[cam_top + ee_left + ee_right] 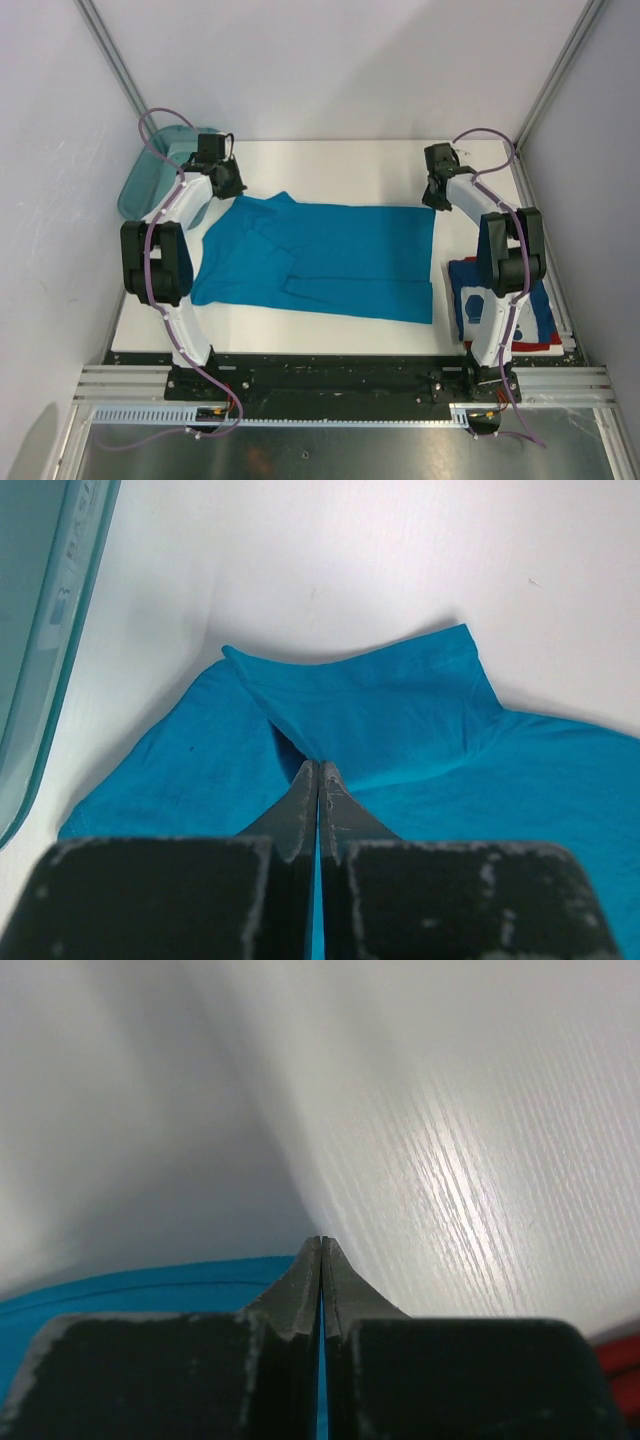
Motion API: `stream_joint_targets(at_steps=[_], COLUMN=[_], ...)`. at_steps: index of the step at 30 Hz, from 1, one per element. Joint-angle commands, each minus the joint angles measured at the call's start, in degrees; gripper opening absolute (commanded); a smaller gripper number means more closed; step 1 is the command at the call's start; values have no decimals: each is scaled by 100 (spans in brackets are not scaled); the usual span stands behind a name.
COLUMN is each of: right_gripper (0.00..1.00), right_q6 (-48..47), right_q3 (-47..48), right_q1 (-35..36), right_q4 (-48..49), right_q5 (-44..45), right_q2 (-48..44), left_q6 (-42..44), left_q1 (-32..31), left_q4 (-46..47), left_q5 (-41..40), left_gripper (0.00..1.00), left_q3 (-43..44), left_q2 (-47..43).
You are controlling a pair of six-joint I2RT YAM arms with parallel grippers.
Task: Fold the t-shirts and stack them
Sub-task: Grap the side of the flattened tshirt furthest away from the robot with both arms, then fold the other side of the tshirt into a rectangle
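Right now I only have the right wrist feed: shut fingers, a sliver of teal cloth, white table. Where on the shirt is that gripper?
Observer: The right gripper pinches the far right corner of the teal t-shirt, which lies spread across the table.
Operator: Left arm?
Observer: The left gripper is shut on the far left end of the same shirt, where the cloth is bunched and folded over.
Operator: Second shirt anywhere?
Observer: Yes, a folded dark blue t-shirt with white print lies at the near right of the table, partly hidden by the right arm.
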Motion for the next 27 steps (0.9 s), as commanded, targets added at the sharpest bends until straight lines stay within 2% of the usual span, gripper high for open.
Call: stream_joint_targets(at_steps=[1,11,27], right_gripper=[0,0,0], right_q6=[181,367,628], right_q3=[-231,-858,-2774], right_q1=[65,244,336], right_q4=[79,39,64], right_q5=[-48,-385,-900], right_q2=[-418,-1052,-2680], left_q6=[-95,-318,-879], left_q1=[51,58,88], left_q4=[184,200,414], left_q5=[61,-311,-1330], left_gripper=[0,0,0], left_q3=[7,-679,-2530], left_q2=[-424,-1183,-2563])
